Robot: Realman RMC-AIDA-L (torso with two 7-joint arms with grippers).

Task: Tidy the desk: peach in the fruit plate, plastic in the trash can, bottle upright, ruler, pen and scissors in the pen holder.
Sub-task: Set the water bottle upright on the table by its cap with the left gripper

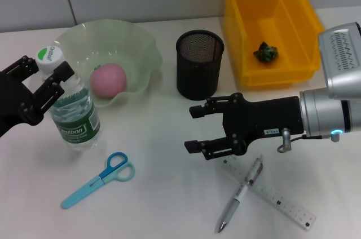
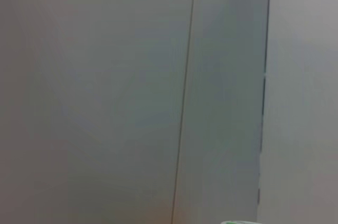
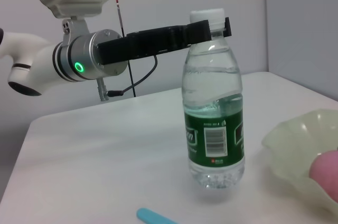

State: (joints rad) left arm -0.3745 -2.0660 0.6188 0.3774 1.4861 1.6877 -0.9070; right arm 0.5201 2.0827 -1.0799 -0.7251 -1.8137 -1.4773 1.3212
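The bottle (image 1: 72, 109) is held upright just above the white surface (image 1: 163, 194), and everything else is placed from it. The left pincer (image 1: 49, 78) sits at its neck just under the white cap, fingers close on either side; they grip the neck, and the right wrist view shows them level with the cap. Just behind the bottle is the green plate (image 1: 138, 53) with the peach (image 1: 108, 79) in it. The scissors (image 1: 100, 179) lie in front of the bottle. Farther to its right stands the black holder (image 1: 199, 65), then the yellow bin (image 1: 271, 27) with crumpled plastic (image 1: 265, 53) inside. The right pincer (image 1: 192, 129) hovers spread wide and empty, above the pen (image 1: 241, 194) and ruler (image 1: 271, 194), which cross.
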